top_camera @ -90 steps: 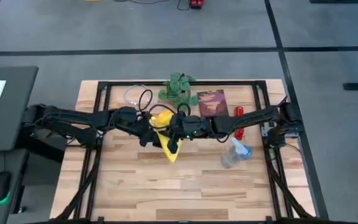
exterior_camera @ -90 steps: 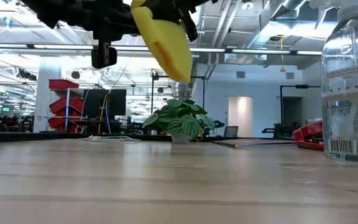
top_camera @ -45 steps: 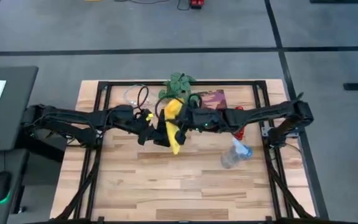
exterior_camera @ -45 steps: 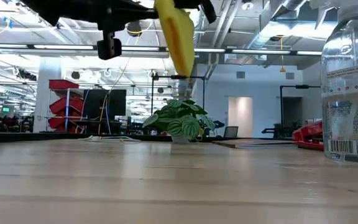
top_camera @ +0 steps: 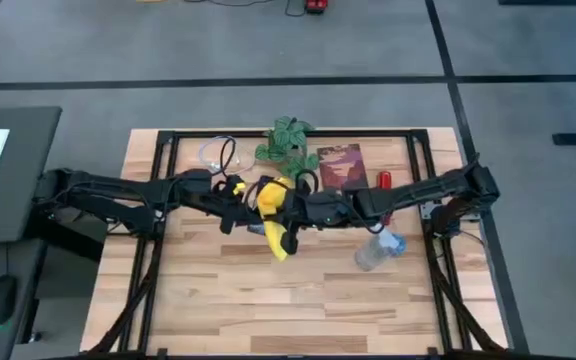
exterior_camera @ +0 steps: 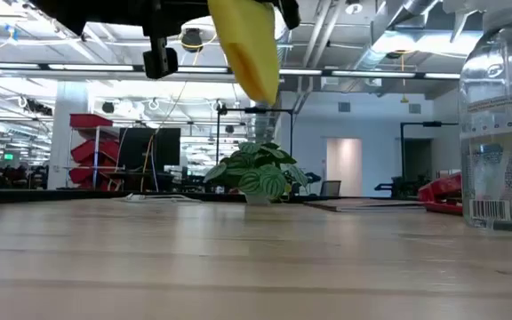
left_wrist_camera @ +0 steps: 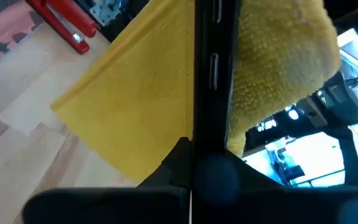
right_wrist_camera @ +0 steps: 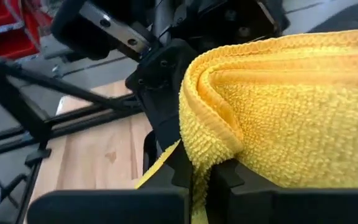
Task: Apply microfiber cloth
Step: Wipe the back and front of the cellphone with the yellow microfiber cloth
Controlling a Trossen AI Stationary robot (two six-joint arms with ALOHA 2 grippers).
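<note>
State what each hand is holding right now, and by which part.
The right hand holds the microfiber cloth in the air. The right hand pinches a folded edge. The left hand is shut on a thin black object draped in the cloth.

One microfiber cloth [top_camera: 276, 207], one potted plant [top_camera: 286, 140], one dark red booklet [top_camera: 339, 164], one red stapler [top_camera: 385, 181], one clear spray bottle [top_camera: 378, 250], one coiled cable [top_camera: 216, 153]. Two arms, one counter [top_camera: 268, 300].

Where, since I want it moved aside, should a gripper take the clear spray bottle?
Grip the clear spray bottle around its straight cylindrical body, coming in level from the side. It stands upright on the table, and its trigger head looks narrower and irregular.
</note>
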